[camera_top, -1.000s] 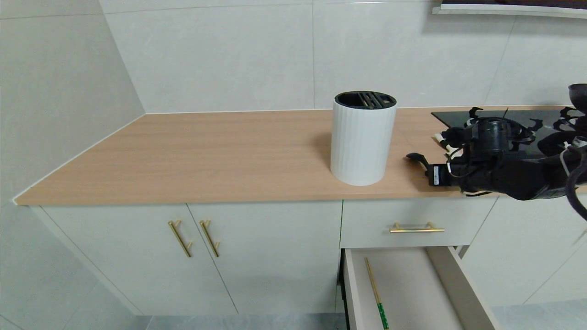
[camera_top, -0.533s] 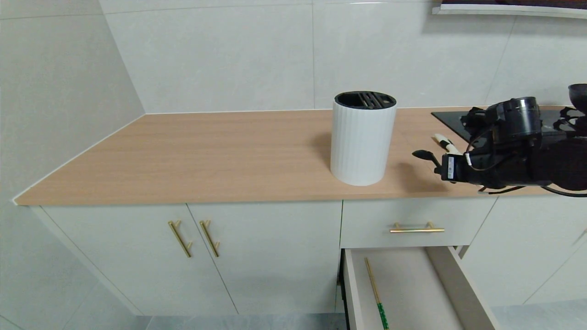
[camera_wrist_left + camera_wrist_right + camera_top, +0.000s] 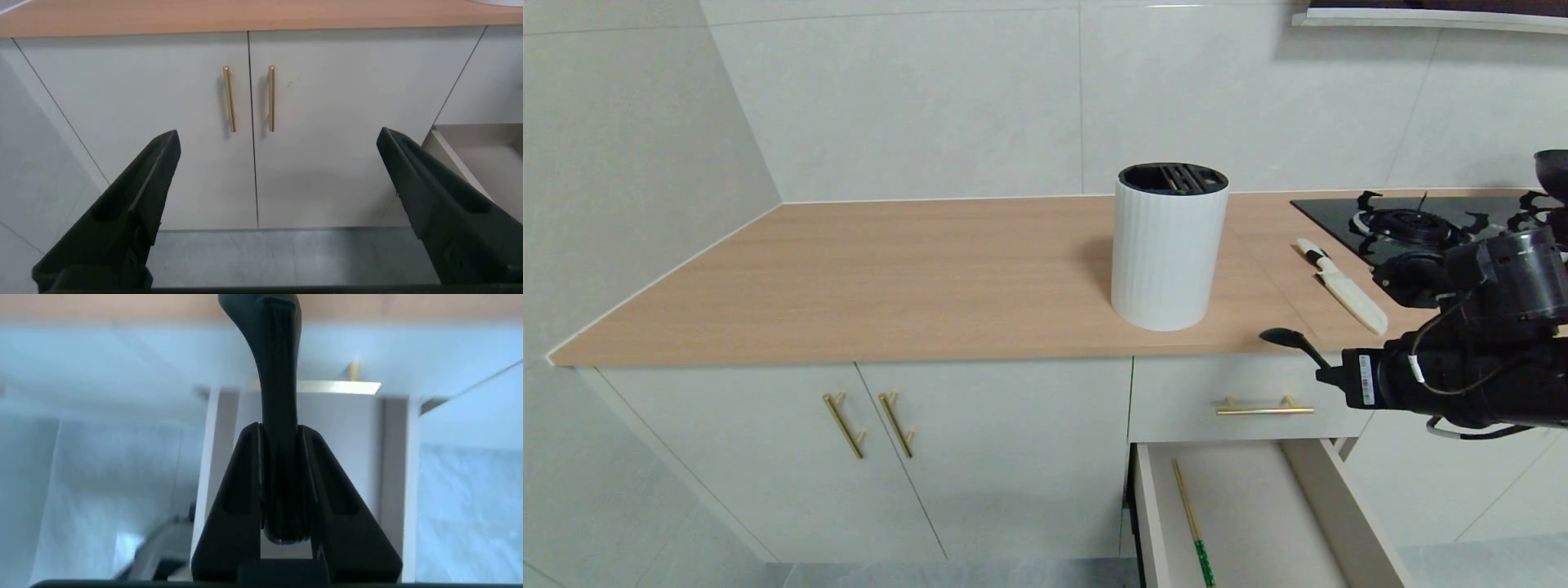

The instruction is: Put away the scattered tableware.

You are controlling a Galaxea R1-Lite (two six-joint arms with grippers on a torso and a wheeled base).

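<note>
My right gripper (image 3: 1330, 378) is shut on the handle of a black spoon (image 3: 1284, 337), holding it in front of the counter edge above the open drawer (image 3: 1307, 482). In the right wrist view the spoon (image 3: 276, 400) sticks out from between the closed fingers (image 3: 237, 490). A white knife (image 3: 1342, 282) lies on the wooden counter (image 3: 931, 269) to the right of the white ribbed utensil holder (image 3: 1168, 245). A pair of chopsticks (image 3: 1192, 523) lies in the drawer. My left gripper (image 3: 278, 204) hangs open, low, facing the cabinet doors (image 3: 245, 122).
A black gas stove (image 3: 1413, 220) sits at the counter's back right. The closed drawer with a gold handle (image 3: 1264, 406) is just above the open one. Tiled walls close the back and left. The counter's left half is bare.
My right arm has moved from over the counter to in front of its front edge and drawn back to the right, carrying the spoon. The knife it covered now shows.
</note>
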